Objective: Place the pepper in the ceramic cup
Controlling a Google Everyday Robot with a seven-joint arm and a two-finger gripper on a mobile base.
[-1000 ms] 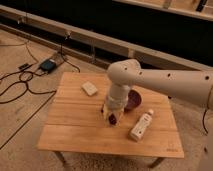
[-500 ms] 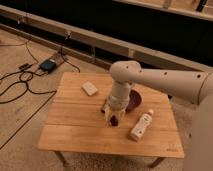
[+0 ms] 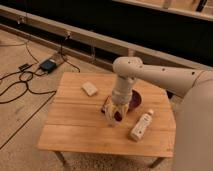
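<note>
- The pepper point(image 3: 118, 116) shows as a small dark red glossy patch low at the gripper point(image 3: 114, 115), near the table's middle, a little toward 4 o'clock from centre.
- The gripper points down at the wooden table point(image 3: 75, 125); its pale fingers point(image 3: 109, 113) flank the red patch, which seems to sit between them, though whether they actually clamp it cannot be told, and they stand nearly closed.
- The ceramic cup cannot be made out with any certainty; a whitish shape under the gripper merges with the fingers.
- A dark purple bowl point(image 3: 135, 99) sits just beyond the wrist, at about 1 o'clock from the gripper, partly hidden by the arm point(image 3: 150, 75).
- A white bottle point(image 3: 141, 125) lies on its side at about 4 o'clock from the gripper, near it but apart.
- A small pale block point(image 3: 90, 89) rests at about 10 o'clock, well apart from the gripper.
- The arm reaches in from 3 o'clock, elbow bent above the bowl.
- Compared with half a second ago, the gripper sits in nearly the same spot over the table; bowl, bottle and block lie as they did.
- On the floor at 10 o'clock, cables point(image 3: 20, 82) run to a dark box point(image 3: 48, 65).
</note>
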